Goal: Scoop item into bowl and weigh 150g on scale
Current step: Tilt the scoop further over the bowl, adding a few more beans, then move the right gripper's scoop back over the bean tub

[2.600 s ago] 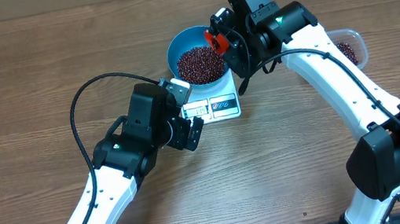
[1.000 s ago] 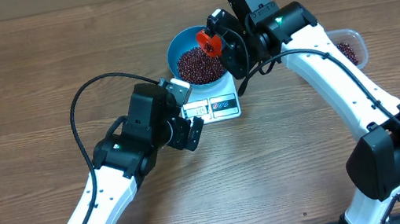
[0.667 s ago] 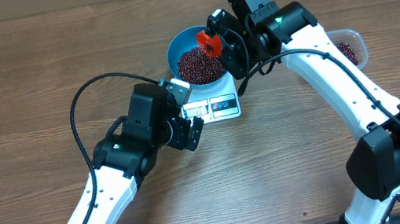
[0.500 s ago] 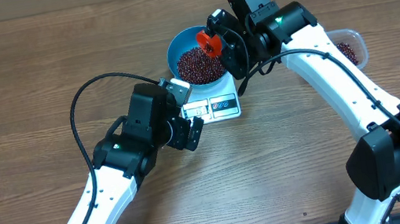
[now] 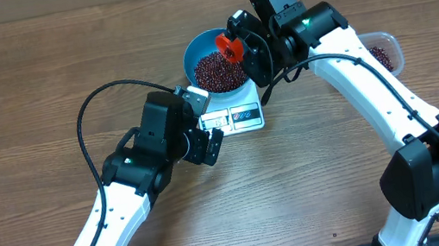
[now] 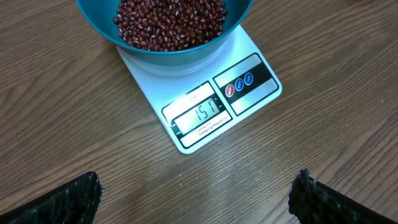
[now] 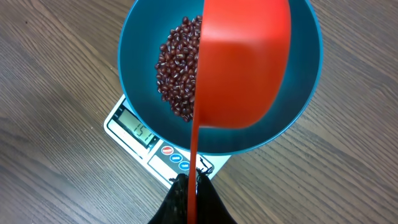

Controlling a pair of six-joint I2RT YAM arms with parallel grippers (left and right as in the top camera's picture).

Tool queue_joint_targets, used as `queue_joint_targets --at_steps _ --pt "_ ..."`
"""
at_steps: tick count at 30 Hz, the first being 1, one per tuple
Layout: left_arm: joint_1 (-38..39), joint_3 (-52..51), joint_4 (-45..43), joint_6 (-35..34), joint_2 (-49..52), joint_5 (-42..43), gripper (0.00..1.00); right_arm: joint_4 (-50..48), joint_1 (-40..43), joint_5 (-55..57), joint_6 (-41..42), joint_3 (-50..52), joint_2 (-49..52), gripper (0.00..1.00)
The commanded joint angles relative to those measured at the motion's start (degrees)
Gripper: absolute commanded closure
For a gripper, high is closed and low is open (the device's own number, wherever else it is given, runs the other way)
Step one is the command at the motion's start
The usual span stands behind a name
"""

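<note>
The blue bowl (image 5: 215, 62) stands on the white scale (image 5: 235, 110), filled with dark red-brown beans (image 5: 219, 71). In the left wrist view the bowl (image 6: 166, 55) and beans (image 6: 169, 22) sit at the top, and the scale (image 6: 205, 109) shows 151 on its display. My right gripper (image 7: 193, 178) is shut on the thin handle of a red scoop (image 7: 242, 62), which is held tilted over the bowl (image 7: 149, 43) and hides part of the beans (image 7: 177, 68). From overhead the scoop (image 5: 231, 45) hangs over the bowl's right side. My left gripper (image 6: 196, 186) stands open above bare table, in front of the scale.
A clear plastic container (image 5: 383, 50) with more beans lies at the right, partly behind the right arm. The left arm's black cable (image 5: 99, 102) loops over the table to the left of the scale.
The red scoop shifted from near the bowl's right rim a little further in over the bowl earlier on; over the last second nothing has visibly moved.
</note>
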State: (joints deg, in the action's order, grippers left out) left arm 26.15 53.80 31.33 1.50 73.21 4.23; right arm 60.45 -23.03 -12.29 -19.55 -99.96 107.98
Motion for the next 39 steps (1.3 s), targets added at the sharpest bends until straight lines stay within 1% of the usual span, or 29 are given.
queue_joint_targets --at_steps 1,5,11,16,18,23,27,30,32,39 --pt "-0.24 -0.2 -0.07 0.24 0.28 -0.35 0.0 -0.17 -0.48 -0.9 0.33 -1.75 0.15 0.96" --pt "-0.24 -0.2 -0.07 0.24 0.28 -0.35 0.01 -0.09 0.09 -3.19 1.77 -1.75 0.09 0.96" --pt "-0.26 -0.2 -0.07 0.24 0.28 -0.35 0.01 0.79 5.31 -14.45 1.73 -1.79 -1.31 0.96" --pt "-0.24 -0.2 -0.07 0.24 0.28 -0.35 0.0 3.43 13.31 -22.03 1.01 -1.79 -3.98 0.96" --pt "-0.26 -0.2 -0.07 0.24 0.28 -0.35 0.0 5.42 17.09 -23.8 -0.7 -1.79 -5.25 0.96" --pt "-0.24 -0.2 -0.07 0.24 0.28 -0.35 0.01 10.8 27.96 -23.76 -2.01 -1.79 -7.87 0.96" --pt "-0.24 -0.2 -0.07 0.24 0.28 -0.35 0.01 15.37 36.89 -21.49 -1.97 -1.62 -8.0 0.96" --pt "-0.24 -0.2 -0.07 0.24 0.28 -0.37 0.01 17.49 39.98 -17.33 -1.92 -1.57 -8.0 0.96" --pt "-0.24 -0.2 -0.07 0.24 0.28 -0.35 0.01 17.88 40.74 -12.76 -1.03 -1.27 -8.0 0.96" --pt "-0.24 -0.2 -0.07 0.24 0.28 -0.35 0.0 15.74 38.64 4.98 8.48 2.29 -7.32 0.96"
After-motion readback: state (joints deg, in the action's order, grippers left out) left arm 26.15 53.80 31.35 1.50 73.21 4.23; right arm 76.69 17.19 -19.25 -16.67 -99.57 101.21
